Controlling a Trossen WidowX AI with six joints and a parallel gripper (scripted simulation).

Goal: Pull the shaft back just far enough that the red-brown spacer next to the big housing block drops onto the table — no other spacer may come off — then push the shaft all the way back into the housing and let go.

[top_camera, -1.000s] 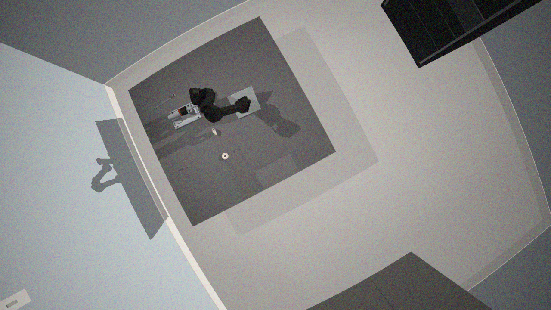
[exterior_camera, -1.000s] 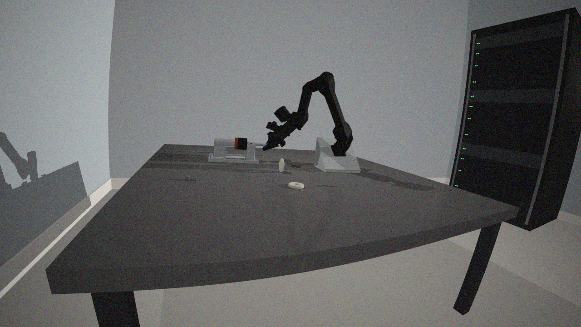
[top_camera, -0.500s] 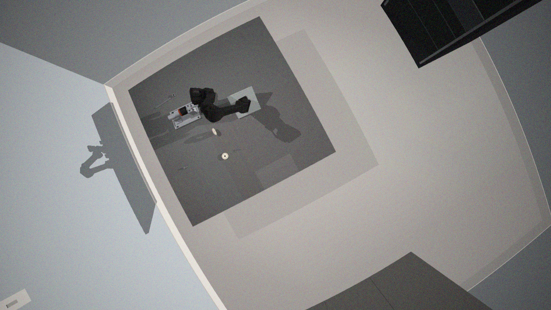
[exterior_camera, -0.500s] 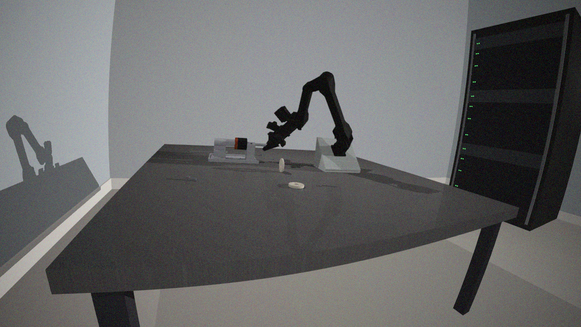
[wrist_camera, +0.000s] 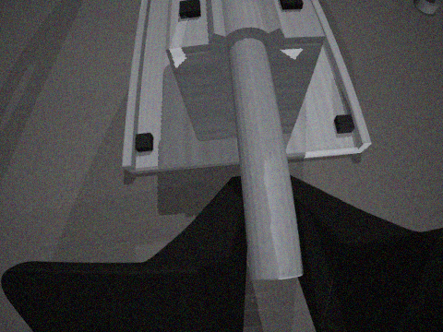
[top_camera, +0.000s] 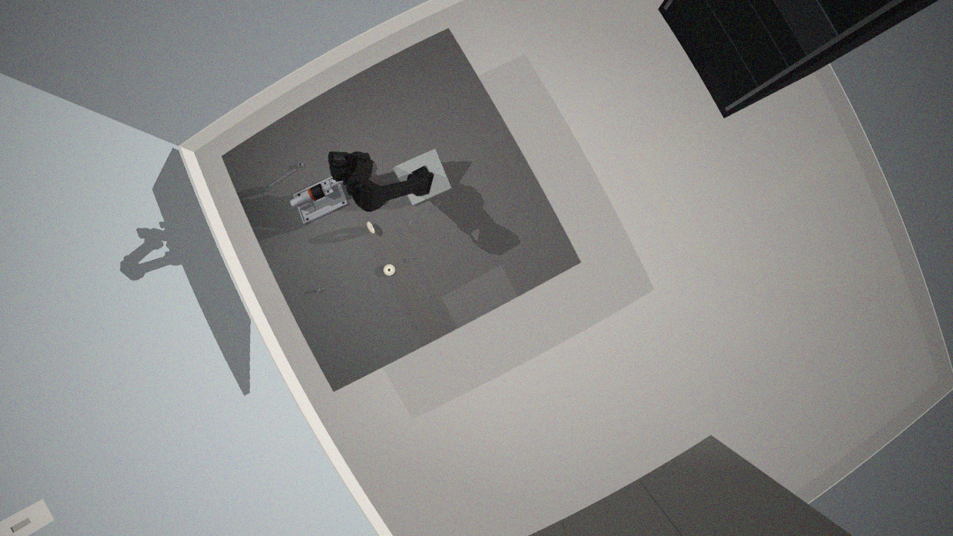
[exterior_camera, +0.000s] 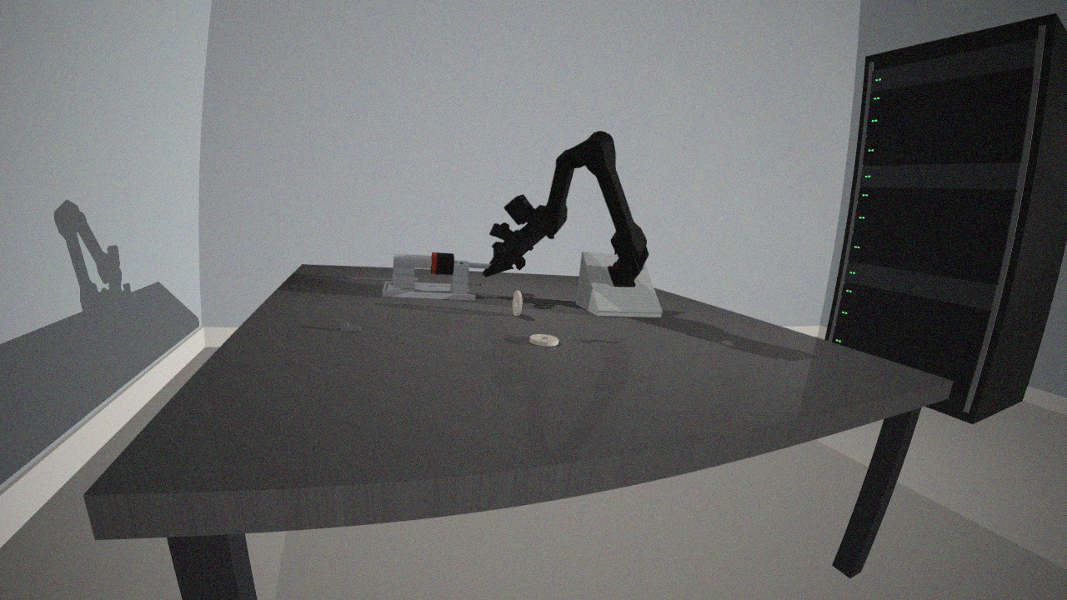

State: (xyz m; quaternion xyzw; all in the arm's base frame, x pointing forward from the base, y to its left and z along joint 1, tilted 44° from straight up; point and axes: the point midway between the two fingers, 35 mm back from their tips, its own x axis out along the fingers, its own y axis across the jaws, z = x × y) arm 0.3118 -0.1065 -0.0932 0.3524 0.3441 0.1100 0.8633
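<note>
The gripper (top_camera: 340, 181) (exterior_camera: 488, 271) (wrist_camera: 258, 186) is closed around the free end of the shaft (exterior_camera: 476, 265) (wrist_camera: 259, 138), its two dark fingers standing narrow on either side of it. From there the shaft enters the small support block (top_camera: 328, 185) (exterior_camera: 460, 280) (wrist_camera: 208, 92). The red-brown spacer (top_camera: 310, 193) (exterior_camera: 433, 263) is up between the blocks, beside the housing block (top_camera: 300, 199) (exterior_camera: 405, 273) (how much shaft sits inside that housing, I cannot tell). A black spacer section (top_camera: 317, 191) (exterior_camera: 445, 263) fills the side toward the support block. Both blocks stand on a rimmed base plate (top_camera: 326, 214) (exterior_camera: 428, 295) (wrist_camera: 148, 111), which carries dark square-looking bolt heads (wrist_camera: 144, 142).

On the table (top_camera: 412, 319) (exterior_camera: 448, 402) (wrist_camera: 69, 138), one cream disc (top_camera: 370, 227) (exterior_camera: 517, 303) stands on edge; a holed cream disc (top_camera: 384, 269) (exterior_camera: 534, 340) lies flat. Beyond, the server rack (top_camera: 799, 65) (exterior_camera: 1028, 298) contains dark units with green lights.
</note>
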